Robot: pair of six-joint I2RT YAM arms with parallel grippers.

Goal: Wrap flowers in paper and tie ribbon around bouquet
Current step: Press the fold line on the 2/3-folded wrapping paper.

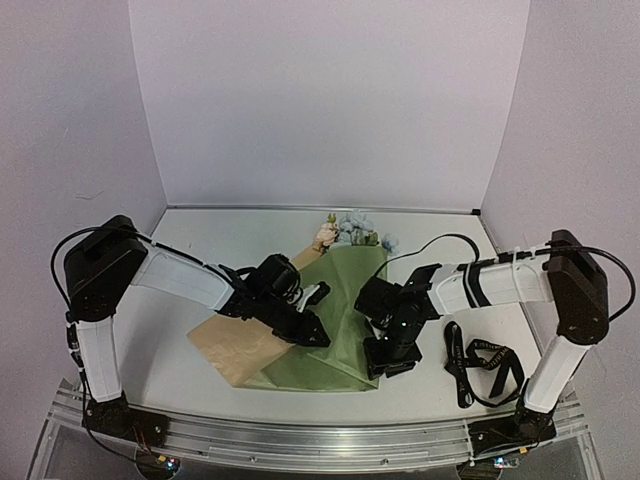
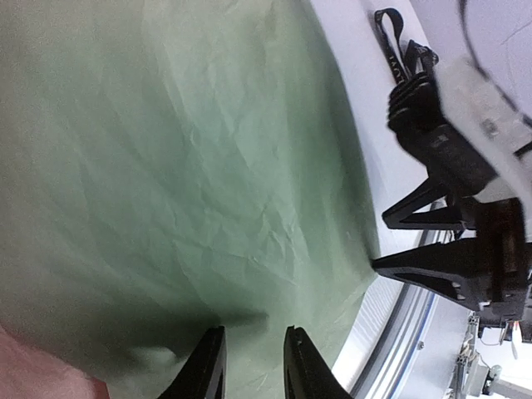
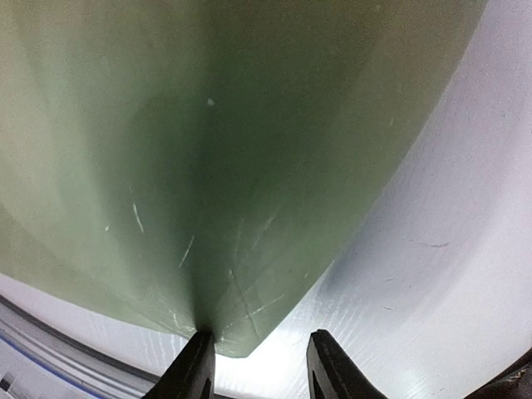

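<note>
Olive paper lies folded over the flowers mid-surface, blooms at the far end.
Right tool is released at the near corner; left tool is narrowly gapped, grip impossible to tell. Best to pin the fold flat before fetching the ribbon.

Flowers poke from the far end of the paper.

Stems of flowers hidden under paper; ribbon partly behind R arm, L wrist view
</note>
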